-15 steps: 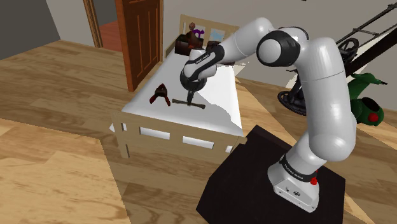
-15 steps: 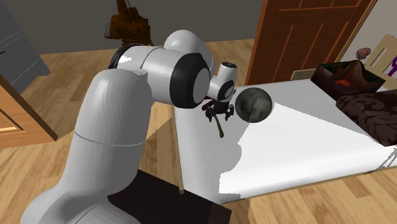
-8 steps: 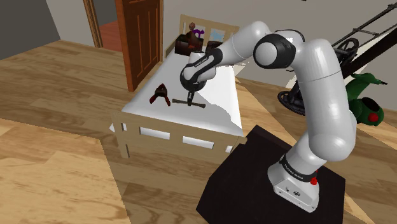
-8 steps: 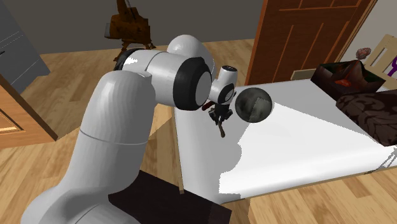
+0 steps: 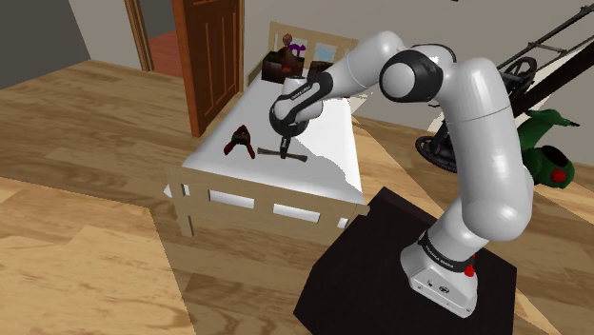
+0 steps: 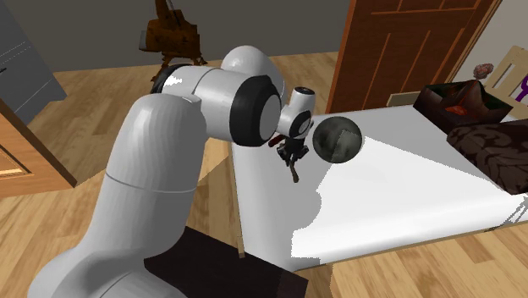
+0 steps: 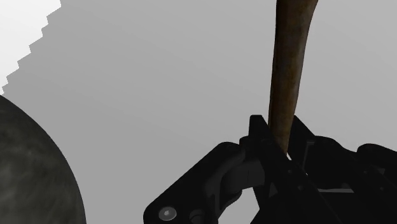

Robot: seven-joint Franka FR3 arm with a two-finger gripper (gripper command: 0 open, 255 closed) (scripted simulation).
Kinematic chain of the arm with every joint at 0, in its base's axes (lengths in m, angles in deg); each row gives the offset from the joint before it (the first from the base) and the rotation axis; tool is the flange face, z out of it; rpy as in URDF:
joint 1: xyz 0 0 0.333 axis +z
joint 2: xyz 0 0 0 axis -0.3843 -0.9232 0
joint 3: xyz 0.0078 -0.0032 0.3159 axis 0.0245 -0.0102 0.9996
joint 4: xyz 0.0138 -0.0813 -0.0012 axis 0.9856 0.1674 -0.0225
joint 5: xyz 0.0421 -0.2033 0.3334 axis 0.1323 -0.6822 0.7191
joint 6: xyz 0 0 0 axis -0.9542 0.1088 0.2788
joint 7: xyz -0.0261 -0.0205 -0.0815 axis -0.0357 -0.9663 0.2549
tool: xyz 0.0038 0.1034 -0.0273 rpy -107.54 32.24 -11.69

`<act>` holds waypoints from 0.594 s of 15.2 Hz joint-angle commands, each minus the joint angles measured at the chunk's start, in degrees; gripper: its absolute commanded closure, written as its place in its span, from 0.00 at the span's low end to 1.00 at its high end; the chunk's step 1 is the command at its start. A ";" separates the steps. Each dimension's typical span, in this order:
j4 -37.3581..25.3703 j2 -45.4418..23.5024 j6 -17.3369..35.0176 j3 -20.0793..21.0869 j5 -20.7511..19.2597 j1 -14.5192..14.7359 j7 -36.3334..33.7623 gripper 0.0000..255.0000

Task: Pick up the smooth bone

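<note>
A thin dark brown bone (image 5: 288, 155) lies on the white top of a low wooden-framed bed (image 5: 328, 162). My black gripper (image 5: 283, 149) points down at it and is shut on the bone's shaft. In the second exterior view the gripper (image 6: 293, 160) stands over the bone (image 6: 294, 175), which sticks out below the fingers toward the bed's near edge. In the wrist view the bone (image 7: 289, 70) runs away from the gripper (image 7: 280, 145), with the middle of its shaft clasped between the fingers.
A dark grey ball (image 6: 338, 140) rests just beside the gripper. A dark red object (image 5: 239, 141) lies near the bed's edge. Dark boxes and bundles (image 6: 461, 106) crowd the far end. A brown door (image 5: 211, 57) stands behind.
The fingers, apart a second ago, have closed on the bone. The arm's elbow has shifted slightly; the bone still lies on the bed.
</note>
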 commanded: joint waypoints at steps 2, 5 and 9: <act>0.62 1.46 -1.02 -0.07 -0.13 0.12 -0.06 1.00; 0.92 3.16 -2.41 -0.25 -0.33 0.23 -0.23 1.00; 1.17 5.34 -4.34 -0.47 -0.61 0.38 -0.47 1.00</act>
